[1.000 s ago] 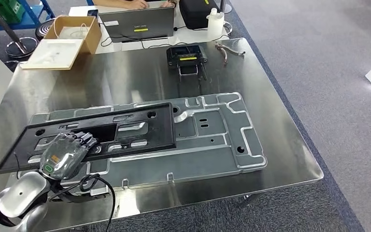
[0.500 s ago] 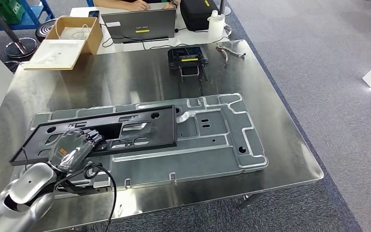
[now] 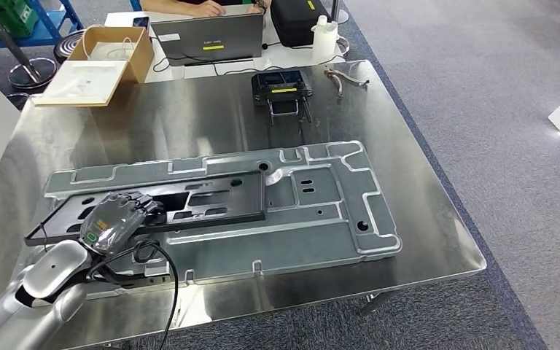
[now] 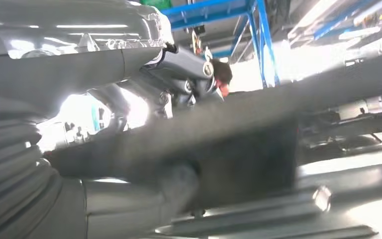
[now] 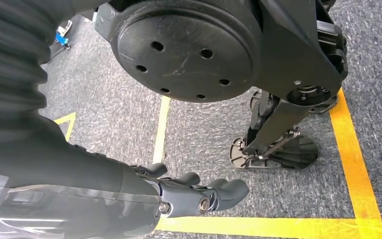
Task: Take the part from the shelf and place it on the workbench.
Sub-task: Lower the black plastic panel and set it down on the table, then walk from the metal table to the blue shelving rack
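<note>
Black part lowered almost flat onto the counter.
Left hand (image 3: 114, 219) still grips the black part (image 3: 189, 200), now lying nearly level over the grey panel (image 3: 321, 211) on the counter (image 3: 189, 117); right hand (image 5: 199, 196) hangs free, fingers loosely apart.

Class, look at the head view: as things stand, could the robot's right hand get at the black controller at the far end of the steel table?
Probably not. The right hand hangs down over the floor, fingers loosely extended and empty, while the black controller sits at the far edge of the steel table, beyond the grey tray.
</note>
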